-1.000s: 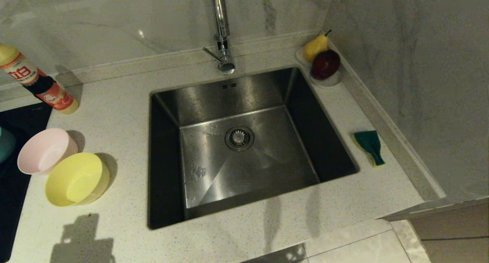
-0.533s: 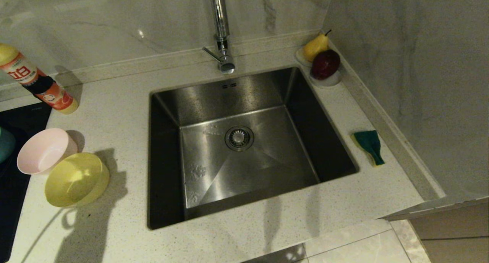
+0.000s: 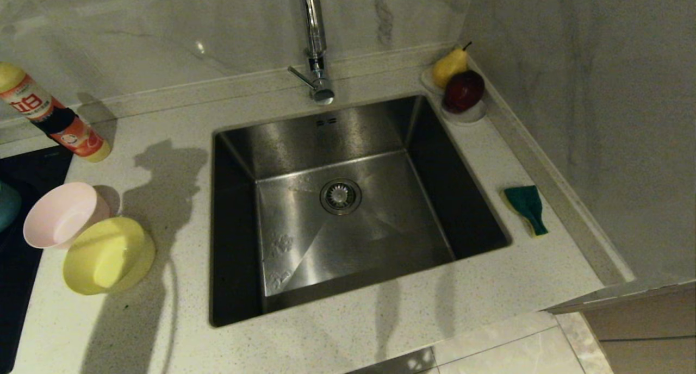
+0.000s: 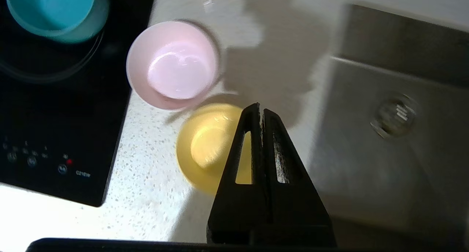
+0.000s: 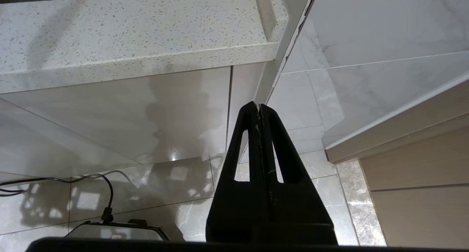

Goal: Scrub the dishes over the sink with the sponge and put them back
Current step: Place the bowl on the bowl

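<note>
**Now the bowls wait at the left, the sponge at the right, the sink between**

Clearly the layout splits the work between two sides. In the head view the pink bowl point(image 3: 61, 215) and the yellow bowl point(image 3: 107, 255) sit touching each other at the left of the frame on the desk point(image 3: 163, 319), with only a sliver of the blue bowl point(image 3: 6, 204) showing at the left edge, on the black cooktop point(image 3: 22, 265). The sponge point(image 3: 526, 208) lies green face up at the right of the frame, just beside the rim of the sink point(image 3: 348, 222), whose basin holds nothing but its drain. So dishes are likely meant for one arm and the sponge for the other, meeting over the basin.

The left gripper point(image 4: 261, 109) hangs above the yellow bowl in its wrist view, jaws pressed together and holding nothing; they would need to part before taking a rim. The right gripper point(image 5: 258, 107) points at the floor tiles below the desk edge, jaws closed and empty, seemingly parked. A dish of fruit point(image 3: 462, 88) and a bottle point(image 3: 51, 118) stand clear at the top of the frame.
</note>
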You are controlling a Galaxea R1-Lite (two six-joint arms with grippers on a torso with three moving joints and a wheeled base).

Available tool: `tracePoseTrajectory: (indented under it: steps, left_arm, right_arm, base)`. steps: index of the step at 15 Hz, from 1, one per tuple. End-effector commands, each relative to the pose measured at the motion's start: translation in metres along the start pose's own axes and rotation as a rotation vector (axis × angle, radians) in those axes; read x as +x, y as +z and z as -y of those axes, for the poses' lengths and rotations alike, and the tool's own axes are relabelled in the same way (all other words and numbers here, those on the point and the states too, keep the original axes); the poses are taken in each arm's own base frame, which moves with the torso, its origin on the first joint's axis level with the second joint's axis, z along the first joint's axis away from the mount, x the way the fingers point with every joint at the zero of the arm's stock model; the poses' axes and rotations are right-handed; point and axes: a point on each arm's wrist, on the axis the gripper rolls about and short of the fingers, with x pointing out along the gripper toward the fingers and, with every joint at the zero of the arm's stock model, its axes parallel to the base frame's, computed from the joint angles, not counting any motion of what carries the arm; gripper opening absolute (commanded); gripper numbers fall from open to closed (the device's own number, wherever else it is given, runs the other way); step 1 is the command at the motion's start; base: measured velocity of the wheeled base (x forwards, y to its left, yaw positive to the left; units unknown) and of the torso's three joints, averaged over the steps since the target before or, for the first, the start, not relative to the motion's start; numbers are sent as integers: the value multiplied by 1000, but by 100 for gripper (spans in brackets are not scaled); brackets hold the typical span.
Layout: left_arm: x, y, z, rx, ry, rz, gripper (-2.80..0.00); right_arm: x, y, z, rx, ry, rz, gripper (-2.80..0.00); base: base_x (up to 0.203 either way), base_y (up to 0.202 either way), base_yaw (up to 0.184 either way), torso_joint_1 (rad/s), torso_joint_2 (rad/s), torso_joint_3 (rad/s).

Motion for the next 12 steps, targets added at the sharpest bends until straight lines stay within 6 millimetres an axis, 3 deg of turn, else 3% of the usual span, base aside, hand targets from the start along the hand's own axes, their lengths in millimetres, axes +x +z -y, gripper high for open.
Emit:
tracePoseTrajectory:
  steps: [1,5,12]
  left_arm:
    - [67,6,-6,-50,127,-105,-280]
    - [104,17,-35,-169,183,-144,-280]
    - [131,18,-72,-282,197,-203,-280]
  right_arm:
    - [0,0,0,-1,1,-2,-280]
    - [0,0,0,-1,0,-2,-280]
    - [0,0,0,-1,0,-2,-280]
  base:
    - [0,0,0,0,0,0]
    - [0,0,0,0,0,0]
    - [0,0,0,0,0,0]
